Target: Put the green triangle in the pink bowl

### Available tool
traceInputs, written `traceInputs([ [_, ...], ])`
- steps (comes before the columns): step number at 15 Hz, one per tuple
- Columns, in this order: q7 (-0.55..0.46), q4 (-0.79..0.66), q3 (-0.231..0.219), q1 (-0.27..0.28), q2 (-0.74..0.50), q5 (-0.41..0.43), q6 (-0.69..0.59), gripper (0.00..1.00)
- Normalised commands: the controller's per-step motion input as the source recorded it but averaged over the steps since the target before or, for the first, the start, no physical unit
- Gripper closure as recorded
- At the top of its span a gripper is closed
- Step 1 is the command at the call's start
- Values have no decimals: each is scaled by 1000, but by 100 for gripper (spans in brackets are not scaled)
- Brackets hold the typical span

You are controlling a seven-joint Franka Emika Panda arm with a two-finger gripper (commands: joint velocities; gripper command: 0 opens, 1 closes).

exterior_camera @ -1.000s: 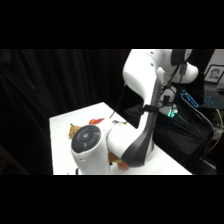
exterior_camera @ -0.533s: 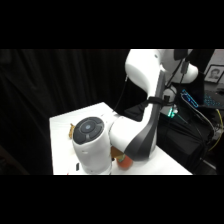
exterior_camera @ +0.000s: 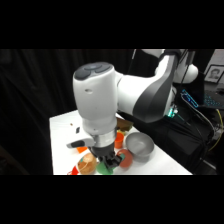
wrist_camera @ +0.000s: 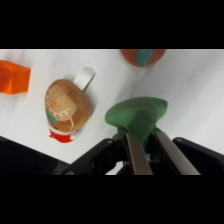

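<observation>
Two fingers [wrist_camera: 134,155] pinch the green triangle [wrist_camera: 137,114] at lower centre; it looks light, soft, perhaps slippery.

No readable text, label, brand, number or sign is found on anything shown in either view.

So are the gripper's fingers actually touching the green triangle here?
Touching. In the wrist view the two fingers close against the green triangle with no gap, the gripper shut on it. The side view hides this.
</observation>
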Motion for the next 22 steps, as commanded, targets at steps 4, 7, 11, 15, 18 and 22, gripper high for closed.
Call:
traceInputs([
  [4,-94,-592,-10,-215,-649,220,37,95],
  [7,-182,-507,-80,-231,-534,241,78,95],
  [11,-246,-400,-131,-216,-386,233,112,95],
  [15,-282,-327,-139,-196,-302,256,133,95],
  [18,-257,-259,-113,-148,-211,260,154,95],
  [22,-228,-192,-70,-104,-92,276,223,95],
])
